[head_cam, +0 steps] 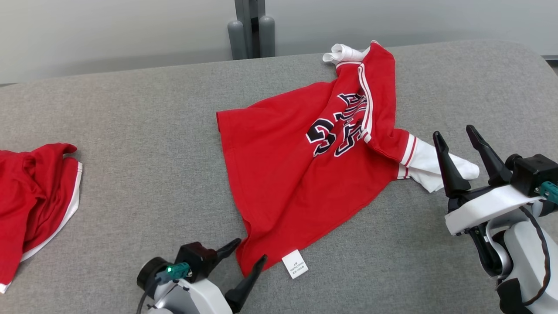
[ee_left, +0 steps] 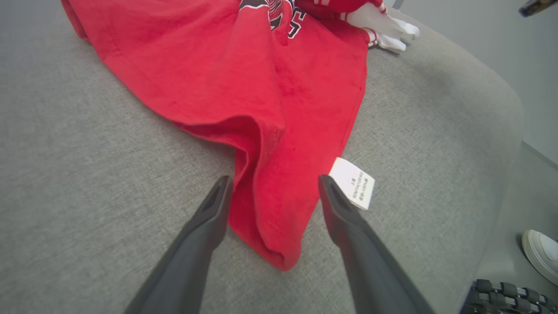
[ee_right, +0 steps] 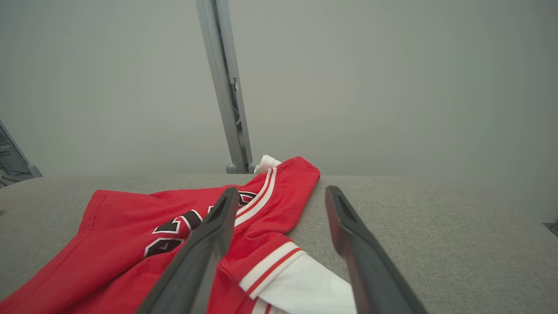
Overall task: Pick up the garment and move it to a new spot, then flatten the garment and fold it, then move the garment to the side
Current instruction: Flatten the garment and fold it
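Far left of the head view: second red garment (head_cam: 35, 205), crumpled, well apart. 
Lower left-centre: left gripper (head_cam: 250, 249) released, hem corner (ee_left: 279, 253) between its fingers. 
Centre: the garment (head_cam: 283, 174), half spread on the grey table (head_cam: 130, 109), one side doubled over. 
Right: right gripper (head_cam: 454, 132) released, at the white sleeve end (head_cam: 425, 163).

Flattening looks in hand. Next: pinch with the left only, draw left.

Count: two garments, two grippers, one care label (head_cam: 295, 264).

Light: bright, soft and even, from above; no glare.
Shadows: faint, a thin dark line under the hem of the red shirt (head_cam: 279, 174) on the grey desk (head_cam: 130, 131).
Focus: head view crisp; print on the label (head_cam: 295, 264) too small to read.
Distortion: wrist views curve the desk edge; fingers of the left gripper (ee_left: 273, 178) loom large, slightly soft.
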Robot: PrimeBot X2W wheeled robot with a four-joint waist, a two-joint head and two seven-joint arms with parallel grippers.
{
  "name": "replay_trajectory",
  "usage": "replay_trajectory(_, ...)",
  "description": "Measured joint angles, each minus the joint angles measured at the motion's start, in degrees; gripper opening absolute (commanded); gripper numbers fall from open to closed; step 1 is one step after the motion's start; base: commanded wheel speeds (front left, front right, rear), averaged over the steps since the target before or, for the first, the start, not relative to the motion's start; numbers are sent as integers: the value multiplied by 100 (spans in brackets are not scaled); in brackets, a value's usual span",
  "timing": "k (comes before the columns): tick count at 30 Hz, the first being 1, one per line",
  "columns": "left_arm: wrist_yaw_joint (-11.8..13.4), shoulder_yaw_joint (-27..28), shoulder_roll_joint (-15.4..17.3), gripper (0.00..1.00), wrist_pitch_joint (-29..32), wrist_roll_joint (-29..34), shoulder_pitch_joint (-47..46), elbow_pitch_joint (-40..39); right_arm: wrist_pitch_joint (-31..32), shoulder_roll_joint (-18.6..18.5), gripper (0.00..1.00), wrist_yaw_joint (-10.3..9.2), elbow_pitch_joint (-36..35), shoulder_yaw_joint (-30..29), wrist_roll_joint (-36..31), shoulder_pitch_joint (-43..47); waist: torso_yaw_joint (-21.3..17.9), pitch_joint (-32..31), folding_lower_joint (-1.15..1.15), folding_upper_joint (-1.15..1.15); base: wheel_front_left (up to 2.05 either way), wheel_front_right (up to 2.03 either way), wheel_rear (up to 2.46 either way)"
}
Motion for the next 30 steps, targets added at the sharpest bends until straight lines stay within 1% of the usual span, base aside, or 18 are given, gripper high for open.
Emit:
replay_trajectory(5,18,-58,132,100,49,-42,-213,135,0,26,100,-1,-3,-67,-29,-44,-52,88,0,0,0,0,0)
replay_trajectory(8,142,-49,80,100,64,-16,-324,307,1,46,100,-1,-11,-71,-35,-72,-81,132,0,0,0,0,0)
replay_trajectory(14,116,-213,-42,100,221,-3,-493,597,1,69,100,-1,-29,-64,-55,-99,-130,204,0,0,0,0,0)
replay_trajectory(15,100,-235,-43,47,249,-25,-531,615,0,73,100,-1,-29,-62,-63,-101,-138,211,0,0,0,0,0)
replay_trajectory(16,93,-247,-46,0,247,-31,-559,626,1,80,100,-1,-29,-58,-70,-101,-145,217,0,0,0,0,0)
replay_trajectory(20,88,-225,-44,0,126,-66,-636,681,0,92,100,-1,4,-56,-87,-102,-154,209,0,0,0,0,0)
replay_trajectory(24,158,-59,19,0,-77,-85,-722,692,0,88,100,-1,85,-77,-88,-99,-138,137,0,0,0,0,0)
replay_trajectory(30,304,278,270,0,-305,-183,-903,623,1,93,100,-1,297,-112,-122,-88,-87,-33,0,0,0,0,0)
